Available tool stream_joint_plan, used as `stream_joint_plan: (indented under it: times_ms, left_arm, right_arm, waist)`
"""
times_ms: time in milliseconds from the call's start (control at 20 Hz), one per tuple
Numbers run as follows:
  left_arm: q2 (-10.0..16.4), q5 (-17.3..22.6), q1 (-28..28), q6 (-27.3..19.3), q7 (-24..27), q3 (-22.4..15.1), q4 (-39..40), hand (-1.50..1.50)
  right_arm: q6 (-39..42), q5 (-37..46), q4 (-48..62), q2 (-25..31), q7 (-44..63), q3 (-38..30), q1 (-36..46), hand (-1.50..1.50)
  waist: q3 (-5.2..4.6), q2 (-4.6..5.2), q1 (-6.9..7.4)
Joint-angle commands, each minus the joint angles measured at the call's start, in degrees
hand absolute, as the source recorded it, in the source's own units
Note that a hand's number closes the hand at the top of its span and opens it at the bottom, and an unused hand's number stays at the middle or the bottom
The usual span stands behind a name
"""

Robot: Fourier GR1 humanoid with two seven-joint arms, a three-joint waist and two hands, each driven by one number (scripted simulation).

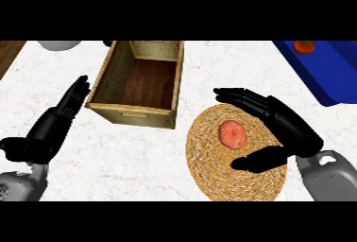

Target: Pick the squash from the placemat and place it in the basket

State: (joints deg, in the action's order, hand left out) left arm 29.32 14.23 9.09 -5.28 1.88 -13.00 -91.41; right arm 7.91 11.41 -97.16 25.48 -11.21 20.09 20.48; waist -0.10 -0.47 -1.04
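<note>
One squash (232, 134) lies on one placemat (209, 165) near the surface's front edge. One basket (136, 113) stands near the back edge. The right hand (293, 128) is open beside the squash, and the left hand (50, 126) rests open at the left edge.

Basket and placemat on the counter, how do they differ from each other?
The basket is a rectangular box with tall walls; the placemat is a flat round disc. The basket holds nothing, its dark floor showing, while the placemat carries the squash. The right hand hangs over the placemat, thumb and fingers either side of the squash; the left hand is beside the basket, not over it. Both are straw-coloured.
</note>
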Motion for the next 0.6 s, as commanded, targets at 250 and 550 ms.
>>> stream_joint_plan:
  times_ms: [250,550]
  left_arm:
    - [-1.12,-0.25,1.70,0.91,-0.82,-0.15,1.28,0.00]
    - [-1.09,-1.00,-2.24,2.43,2.32,0.90,0.32,0.00]
  right_arm:
    - [20.87,2.62,-4.23,18.35,17.84,-1.66,12.03,-1.50]
    - [36.36,-9.88,-9.63,24.70,21.79,-6.87,11.39,-1.50]
  waist:
    - [-0.12,0.26,0.69]
    - [0.02,0.06,0.62]
